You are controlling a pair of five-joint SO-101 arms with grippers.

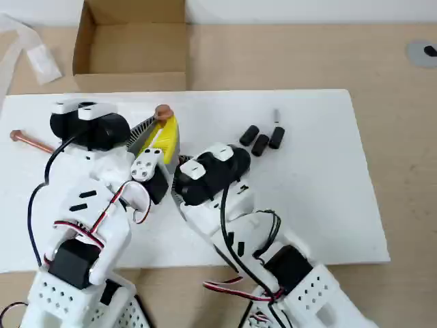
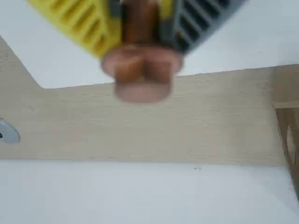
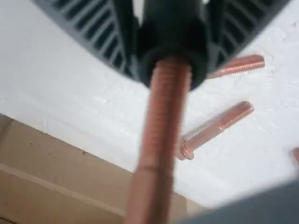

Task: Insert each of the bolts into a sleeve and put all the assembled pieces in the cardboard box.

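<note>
My left gripper point(image 1: 156, 128), with one yellow and one grey finger, is shut on a copper bolt point(image 1: 162, 113) whose head points toward the cardboard box point(image 1: 130, 44). The left wrist view shows that bolt's head point(image 2: 141, 74) sticking out past the gripper point(image 2: 140, 28). My right gripper point(image 3: 173, 60) is shut on a black sleeve point(image 3: 173, 28), and a threaded bolt shaft point(image 3: 161, 135) sits in the sleeve's mouth. In the high view the right arm's head point(image 1: 208, 171) lies just beside the left gripper and covers its own fingers.
Three loose black sleeves point(image 1: 260, 140) lie on the white board point(image 1: 328, 205) to the right. One loose bolt point(image 1: 31, 141) lies at the board's left edge. Two more bolts point(image 3: 217, 126) rest on the board near its edge. The box stands behind the board.
</note>
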